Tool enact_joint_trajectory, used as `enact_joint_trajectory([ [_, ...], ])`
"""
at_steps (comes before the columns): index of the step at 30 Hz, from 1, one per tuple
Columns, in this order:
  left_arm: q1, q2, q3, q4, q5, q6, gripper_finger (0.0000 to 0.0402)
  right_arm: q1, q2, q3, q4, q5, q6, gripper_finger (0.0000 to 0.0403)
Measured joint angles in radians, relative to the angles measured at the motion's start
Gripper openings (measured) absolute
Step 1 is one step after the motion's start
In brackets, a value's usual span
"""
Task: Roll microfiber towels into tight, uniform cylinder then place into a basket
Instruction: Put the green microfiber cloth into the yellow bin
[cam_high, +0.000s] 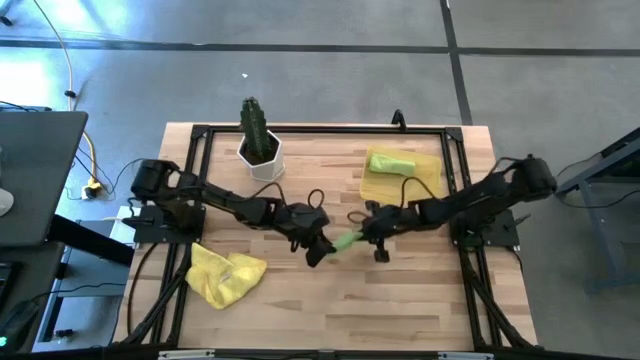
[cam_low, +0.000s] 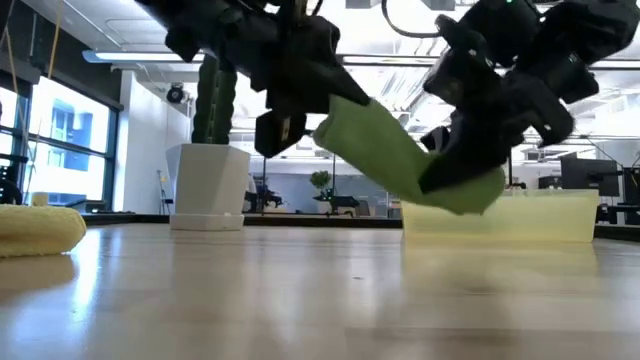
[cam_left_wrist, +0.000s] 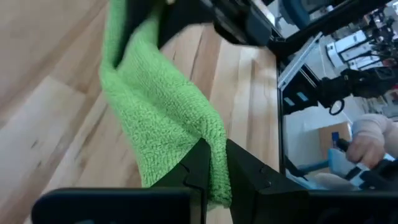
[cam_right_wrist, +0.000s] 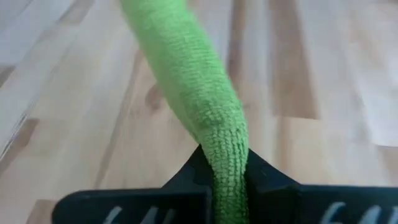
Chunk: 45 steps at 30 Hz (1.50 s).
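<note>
A lime green towel (cam_high: 345, 241), bunched into a thick strip, hangs in the air over the table's middle between my two grippers. My left gripper (cam_high: 322, 250) is shut on its left end and my right gripper (cam_high: 370, 232) on its right end. In the low view the green towel (cam_low: 400, 155) slopes down from left to right, clear of the table. A second green towel (cam_high: 392, 162), rolled up, lies in the yellow basket (cam_high: 432, 182) at the far right. The yellow towel (cam_high: 227, 275) lies crumpled on the table at the near left. My left gripper pinches the towel's left end (cam_left_wrist: 211, 140) between its two fingers, several gathered layers. The fingers slant down from the table's left. That end is the higher one, lifted clear of the table. My right gripper pinches the towel's right end (cam_right_wrist: 225, 140) between its two fingers, a thick bunched roll of cloth. The fingers come slanting down from the table's right, in line with the strip. That end hangs lower, clear of the table.
A white pot with a green cactus (cam_high: 260, 150) stands at the far left of the middle. A black frame (cam_high: 320, 129) runs around the work area. A person's hand (cam_left_wrist: 373, 134) shows beyond the table in the left wrist view.
</note>
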Motion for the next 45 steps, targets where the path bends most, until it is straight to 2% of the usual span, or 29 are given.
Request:
enact_joint_trajectory([
  [4,0.000,-0.033,0.003,-0.048,-0.013,0.031,0.0028,-0.059,-0.100,-0.002,-0.063,-0.019,-0.001,0.0002],
  [6,0.001,-0.034,0.005,-0.086,-0.050,0.047,0.0028,-0.083,-0.139,-0.001,-0.078,-0.027,-0.004,0.0002],
  [11,0.000,-0.031,0.006,-0.183,-0.254,0.175,0.0036,-0.097,-0.182,-0.004,-0.110,-0.060,-0.023,0.0001],
  [16,-0.004,-0.025,0.000,-0.244,-0.416,0.307,0.0085,-0.128,-0.186,-0.009,-0.232,-0.007,-0.022,0.0001],
  [21,0.003,-0.026,0.001,-0.242,-0.609,0.360,0.0143,-0.187,-0.207,-0.006,-0.289,0.017,-0.004,0.0001],
  [23,0.004,-0.026,0.001,-0.239,-0.653,0.362,0.0157,-0.211,-0.239,0.016,-0.328,0.019,-0.022,0.0001],
  [26,0.003,-0.026,0.001,-0.229,-0.663,0.361,0.0165,-0.246,-0.287,0.090,-0.417,0.054,-0.063,0.0001],
  [32,0.004,-0.026,0.002,-0.216,-0.669,0.335,0.0162,-0.347,-0.321,0.206,-0.699,0.252,-0.093,0.0001],
  [38,0.003,-0.026,0.002,-0.219,-0.669,0.335,0.0161,-0.441,-0.322,0.148,-0.805,0.227,-0.059,0.0000],
  [45,0.003,-0.026,0.002,-0.225,-0.670,0.335,0.0161,-0.478,-0.335,0.077,-0.737,0.221,-0.101,0.0000],
])
